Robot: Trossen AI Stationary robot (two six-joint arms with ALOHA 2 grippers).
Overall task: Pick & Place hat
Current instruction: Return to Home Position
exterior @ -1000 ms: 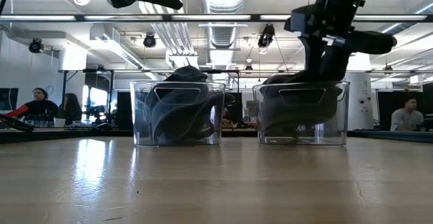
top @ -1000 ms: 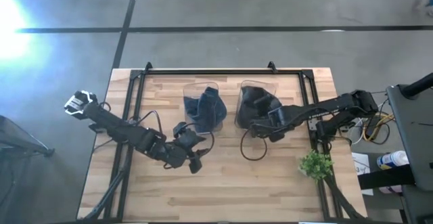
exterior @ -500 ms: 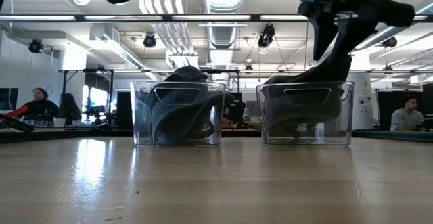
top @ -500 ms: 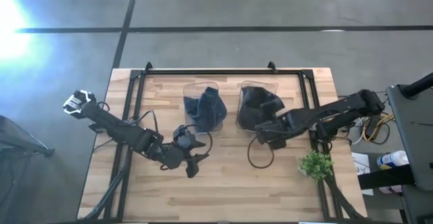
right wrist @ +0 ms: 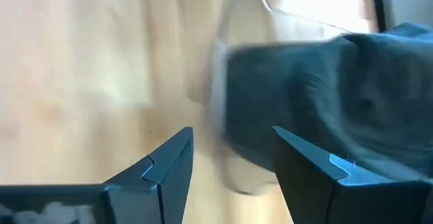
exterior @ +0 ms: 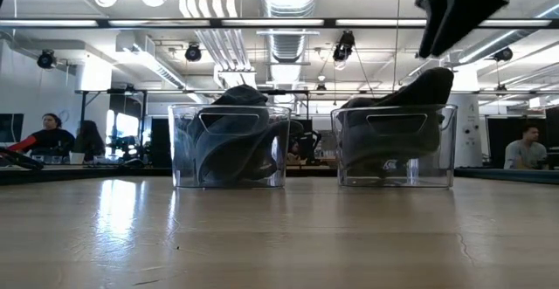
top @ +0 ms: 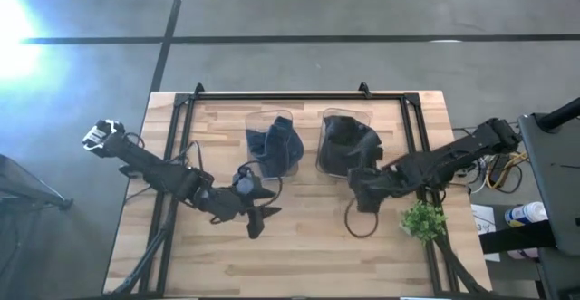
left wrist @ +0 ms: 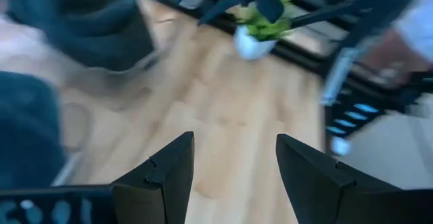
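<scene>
Two clear bins stand side by side at the table's middle. The left bin [top: 275, 146] holds a blue hat [exterior: 229, 141]. The right bin [top: 347, 143] holds a black hat [exterior: 393, 119], whose top pokes above the rim. My right gripper [top: 361, 194] is open just near of the right bin, raised above the table; its wrist view shows the black hat [right wrist: 325, 102] ahead of its gripper [right wrist: 233, 132]. My left gripper [top: 261, 217] is open and empty, near of the left bin, also seen in its own wrist view [left wrist: 233, 139].
A small potted plant [top: 421, 220] stands near the table's right edge, close to my right arm. A dark cable loop [top: 362, 220] hangs below the right gripper. Bare wood lies along the near half of the table [top: 299, 264]. People sit in the room beyond.
My right gripper has drawn back out of the right bin, rising and moving toward the table's near edge; the black hat stays in the bin. My left gripper has drifted a little toward the near edge.
</scene>
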